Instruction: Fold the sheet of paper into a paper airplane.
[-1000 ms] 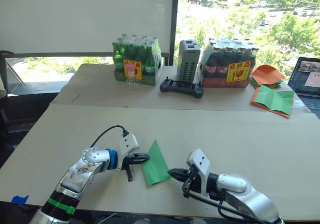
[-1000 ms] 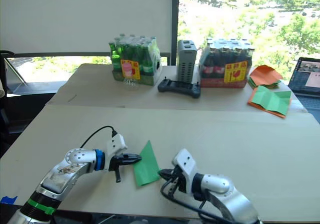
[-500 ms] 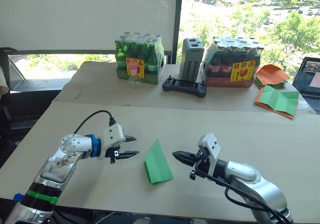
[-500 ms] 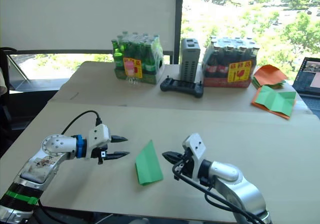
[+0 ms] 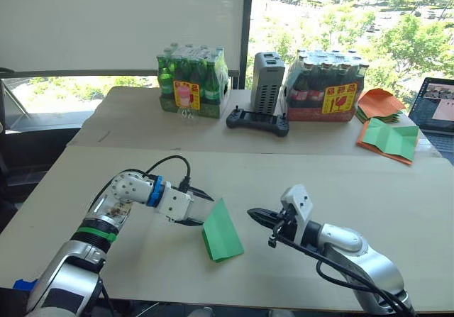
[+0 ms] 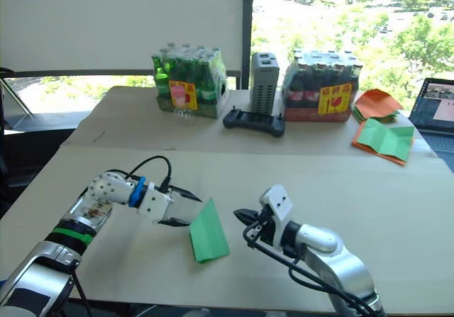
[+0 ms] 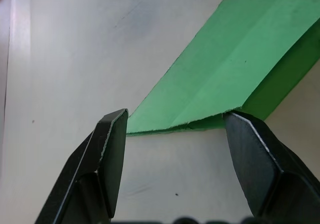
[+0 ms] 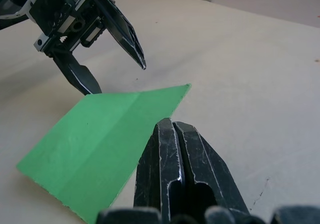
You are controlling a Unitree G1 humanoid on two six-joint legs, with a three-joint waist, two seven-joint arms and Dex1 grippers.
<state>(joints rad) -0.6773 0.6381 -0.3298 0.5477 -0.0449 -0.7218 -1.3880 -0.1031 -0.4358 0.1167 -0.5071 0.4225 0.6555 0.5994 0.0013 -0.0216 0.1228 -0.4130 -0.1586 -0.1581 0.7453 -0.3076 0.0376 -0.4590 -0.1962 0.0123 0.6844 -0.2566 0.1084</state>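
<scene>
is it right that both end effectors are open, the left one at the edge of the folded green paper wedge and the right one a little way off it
Not quite. Only the left end effector is open, its two black fingers spread at the edge of the folded bright green paper wedge, as the left wrist view shows. The right end effector is shut, fingers pressed together, as the right wrist view shows; it does sit a little way off the paper.

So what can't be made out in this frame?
- Whether the left gripper touches the paper airplane: head views too small, left wrist view ambiguous.
- Laptop screen content: cut by the edge, too small.
- Bottle pack labels: too small to read.
</scene>
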